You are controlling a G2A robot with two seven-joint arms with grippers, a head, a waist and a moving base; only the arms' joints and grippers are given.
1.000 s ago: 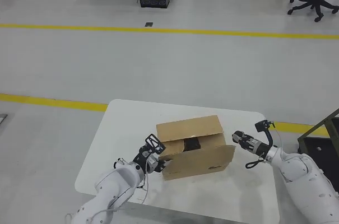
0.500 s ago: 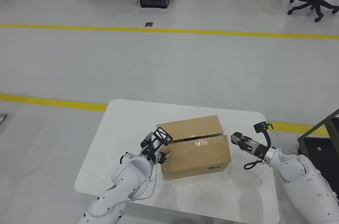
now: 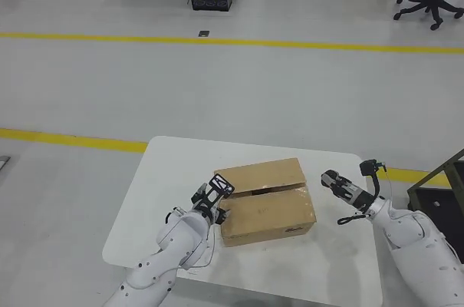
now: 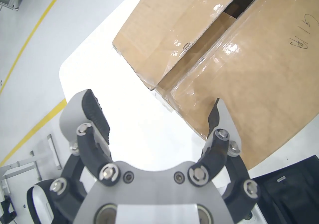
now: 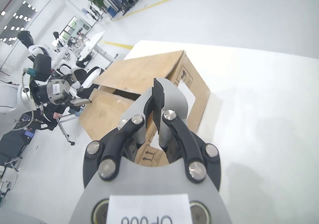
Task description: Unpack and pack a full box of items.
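Two things worry me here. The box [image 3: 266, 199] sits mid-table [image 3: 170, 176] with the near flap [image 4: 249, 72] and far flap [image 4: 179, 10] folded down, but a dark gap [image 4: 239, 3] is left between them. The left gripper [image 4: 153, 110] is spread wide and holding nothing at the box's corner, one finger over the near flap's edge. If it lets up, I'd guess that flap springs open. If it shoves sideways, the whole box could skate toward the table edge. The right gripper [image 5: 155, 100] is pinched closed and empty, just off the other end, so nothing braces that side.

Writing-wise, there's a handwritten scribble [image 4: 302, 35] on the near flap. There's also a white label [image 5: 187, 91] and printed arrow symbols [image 5: 149, 155] on the end wall. I can't make any of it out properly.
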